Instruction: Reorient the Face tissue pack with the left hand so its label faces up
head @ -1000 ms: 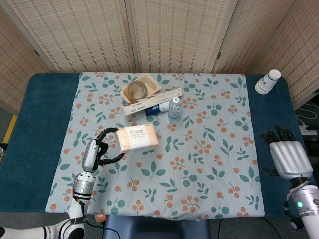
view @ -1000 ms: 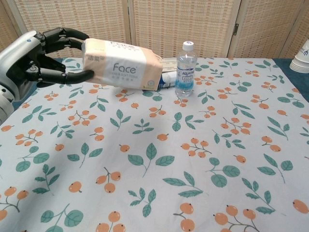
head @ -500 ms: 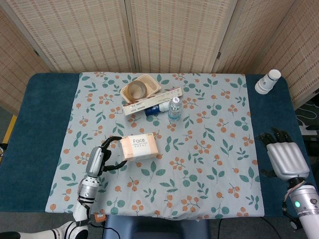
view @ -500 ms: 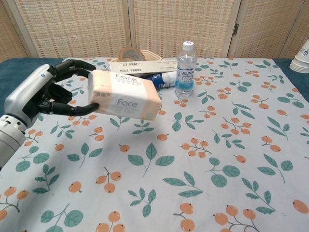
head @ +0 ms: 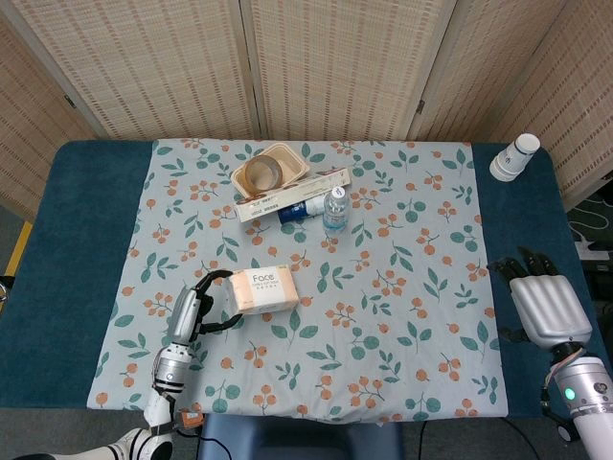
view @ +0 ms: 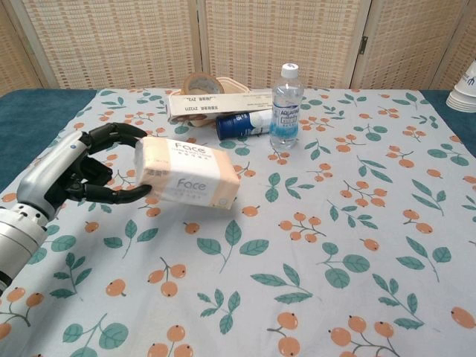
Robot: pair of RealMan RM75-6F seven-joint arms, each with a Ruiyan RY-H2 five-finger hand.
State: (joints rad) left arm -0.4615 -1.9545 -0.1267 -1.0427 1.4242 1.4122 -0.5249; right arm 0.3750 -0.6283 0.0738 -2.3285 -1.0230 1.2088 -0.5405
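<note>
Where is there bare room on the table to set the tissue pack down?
The cloth between the tissue pack in the left hand and the right hand is bare, as is the near strip. So is the far-right cloth between the water bottle and the paper cups. It is crowded at the far middle: bottle, flat box, tape roll.

Peach Face tissue pack (view: 190,172), "Face" print on top and front sides, low over floral cloth, slightly tilted.

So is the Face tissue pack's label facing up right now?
Yes. The Face tissue pack shows its printed label to the overhead head view, gripped at one end by the left robot hand.
</note>
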